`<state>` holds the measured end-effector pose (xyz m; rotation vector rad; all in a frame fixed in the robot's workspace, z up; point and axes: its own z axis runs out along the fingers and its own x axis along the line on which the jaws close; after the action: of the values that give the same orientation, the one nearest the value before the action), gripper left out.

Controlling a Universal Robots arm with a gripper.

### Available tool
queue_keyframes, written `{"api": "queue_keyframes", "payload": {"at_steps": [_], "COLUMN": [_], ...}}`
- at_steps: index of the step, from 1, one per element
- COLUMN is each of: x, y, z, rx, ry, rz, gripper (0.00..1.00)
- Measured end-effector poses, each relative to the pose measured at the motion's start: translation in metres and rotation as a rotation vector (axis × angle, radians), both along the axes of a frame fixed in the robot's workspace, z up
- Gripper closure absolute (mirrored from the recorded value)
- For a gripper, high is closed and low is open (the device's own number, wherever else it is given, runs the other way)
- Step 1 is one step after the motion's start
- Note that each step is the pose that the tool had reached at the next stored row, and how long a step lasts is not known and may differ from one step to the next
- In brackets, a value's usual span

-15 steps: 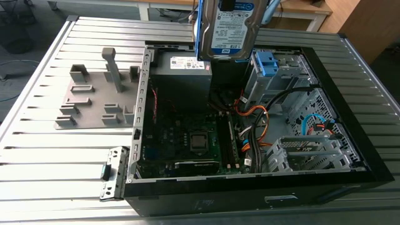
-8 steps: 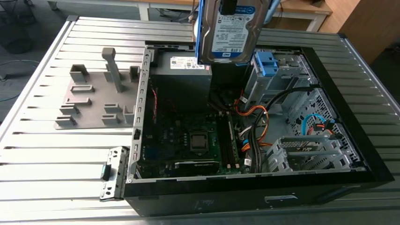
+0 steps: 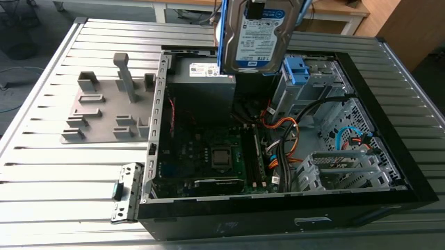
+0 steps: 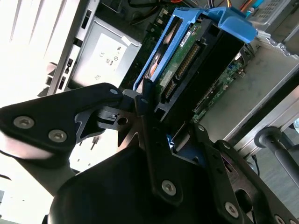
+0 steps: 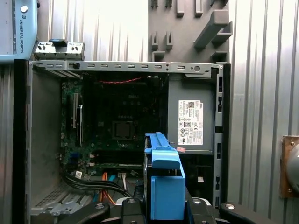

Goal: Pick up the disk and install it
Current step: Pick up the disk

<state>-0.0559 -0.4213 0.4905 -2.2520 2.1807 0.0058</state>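
We see the gripper pinching the disk at one short end, with its black fingers pressed on either side of the blue carrier frame. The disk reaches straight away from the gripper, so its long axis continues the line of the tool.

In the exterior view the disk stands on edge with its long axis about vertical. It is in the air over the far end of the open computer case and, as far as we can judge, touches nothing there. Below it lies the grey box with the white sticker. The drive cage with a small blue bracket is just beside, toward the exterior view's right.

In the first wrist view the free end of the disk points down into the case.
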Motion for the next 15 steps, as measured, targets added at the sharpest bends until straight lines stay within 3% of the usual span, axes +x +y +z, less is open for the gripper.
{"api": "queue_keyframes", "payload": {"at_steps": [15], "x": [0.0], "y": [-0.0128], "z": [-0.0003], "rx": [0.0], "ry": [0.0], "rz": [0.0], "gripper": [0.64]}}
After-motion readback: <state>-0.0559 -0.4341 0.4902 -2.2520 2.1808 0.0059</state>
